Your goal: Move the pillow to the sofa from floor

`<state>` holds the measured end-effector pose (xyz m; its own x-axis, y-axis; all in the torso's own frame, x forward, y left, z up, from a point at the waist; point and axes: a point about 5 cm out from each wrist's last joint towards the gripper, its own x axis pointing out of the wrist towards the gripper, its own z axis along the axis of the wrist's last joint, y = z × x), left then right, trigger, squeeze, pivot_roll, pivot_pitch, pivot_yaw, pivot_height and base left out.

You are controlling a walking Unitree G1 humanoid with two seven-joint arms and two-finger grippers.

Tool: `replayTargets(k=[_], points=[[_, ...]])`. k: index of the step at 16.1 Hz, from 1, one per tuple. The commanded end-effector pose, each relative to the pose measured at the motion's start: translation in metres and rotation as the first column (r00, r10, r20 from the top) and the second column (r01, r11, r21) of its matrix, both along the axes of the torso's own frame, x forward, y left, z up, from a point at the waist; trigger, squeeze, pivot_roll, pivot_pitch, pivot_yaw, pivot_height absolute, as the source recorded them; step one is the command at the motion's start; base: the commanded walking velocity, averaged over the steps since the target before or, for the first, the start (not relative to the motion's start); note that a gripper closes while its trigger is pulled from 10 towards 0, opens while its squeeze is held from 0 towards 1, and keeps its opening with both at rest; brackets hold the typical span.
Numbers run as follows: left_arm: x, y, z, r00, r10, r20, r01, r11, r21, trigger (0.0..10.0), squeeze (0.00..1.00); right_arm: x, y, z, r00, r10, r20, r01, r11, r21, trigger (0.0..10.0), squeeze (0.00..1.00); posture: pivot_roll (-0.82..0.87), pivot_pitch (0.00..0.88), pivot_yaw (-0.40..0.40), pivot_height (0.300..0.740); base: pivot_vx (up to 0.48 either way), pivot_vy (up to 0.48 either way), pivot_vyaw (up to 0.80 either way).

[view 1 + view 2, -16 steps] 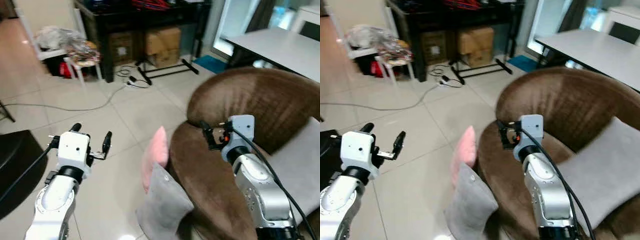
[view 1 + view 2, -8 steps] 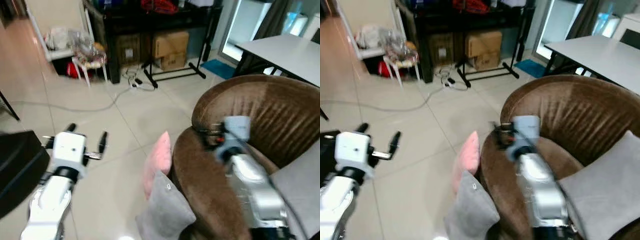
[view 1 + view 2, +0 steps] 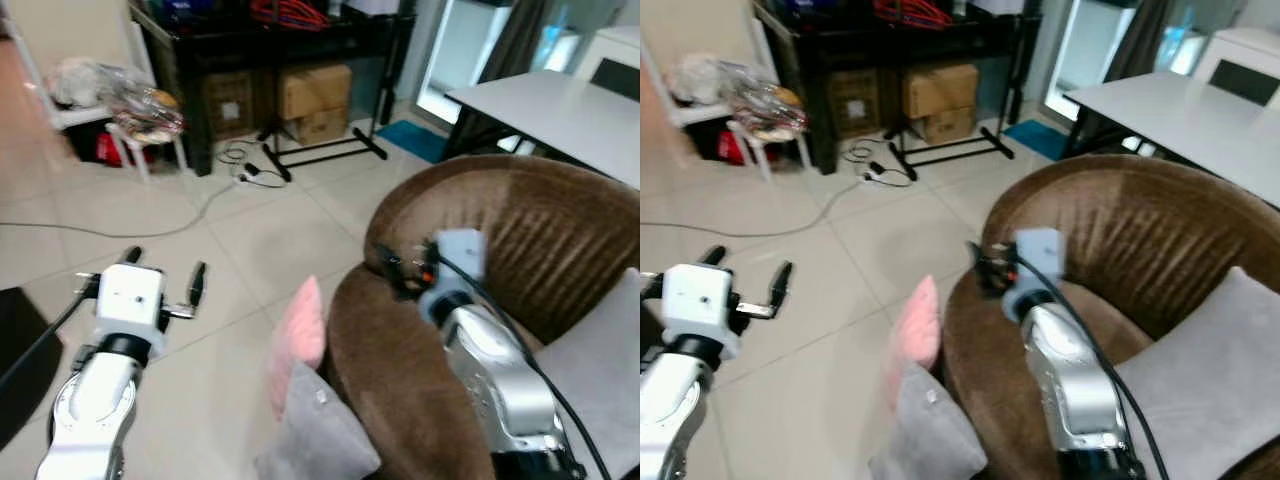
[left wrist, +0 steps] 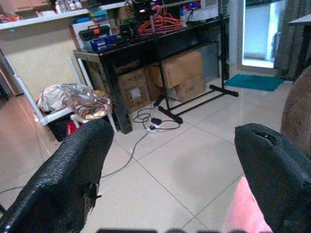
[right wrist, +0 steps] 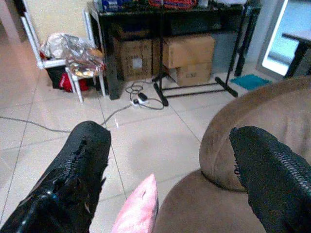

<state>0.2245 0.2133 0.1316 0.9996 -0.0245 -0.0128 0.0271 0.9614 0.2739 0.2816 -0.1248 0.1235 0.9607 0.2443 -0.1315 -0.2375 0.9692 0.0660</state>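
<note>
A pink pillow (image 3: 298, 335) stands on edge on the tiled floor, leaning against the side of the round brown sofa (image 3: 520, 225). A grey pillow (image 3: 315, 440) lies on the floor just in front of it. My left gripper (image 3: 165, 270) hangs open over bare floor, to the left of the pink pillow (image 4: 248, 213). My right gripper (image 3: 392, 268) is open above the sofa's arm (image 5: 252, 121), a little above and to the right of the pink pillow (image 5: 138, 208). Nothing is between either pair of fingers.
A grey cushion (image 3: 600, 360) lies on the sofa seat. A black table (image 3: 260, 40) with cardboard boxes (image 3: 315, 90) under it stands at the back, with cables (image 3: 240, 165) on the floor. A white stool (image 3: 140, 125) with bags is back left, a white table (image 3: 560, 100) back right.
The whole picture has swung and shifted, so the head moved. Both arms keep about the same pose with fingers open. The pillows lie where they were.
</note>
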Motion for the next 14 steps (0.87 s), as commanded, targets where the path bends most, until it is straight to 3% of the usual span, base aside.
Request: replayTargets(k=[1, 14], points=[[-0.0002, -0.0058, -0.0001, 1.000, -0.014, 0.009, 0.014, 1.000, -0.004, 10.0, 0.00, -0.0006, -0.0129, -0.0017, 0.999, -0.035, -0.006, 0.035, 0.999, -0.007, 10.0, 0.00, -0.02, 0.000, -0.053, 0.740, 0.000, 0.000, 0.00], [-0.0012, -0.0078, 0.0003, 1.000, -0.001, 0.014, 0.001, 1.000, 0.000, 10.0, 0.00, 0.0014, -0.0127, -0.0013, 1.000, -0.019, 0.001, 0.019, 1.000, -0.019, 10.0, 0.00, -0.02, 0.000, -0.058, 0.621, 0.000, 0.000, 0.00]])
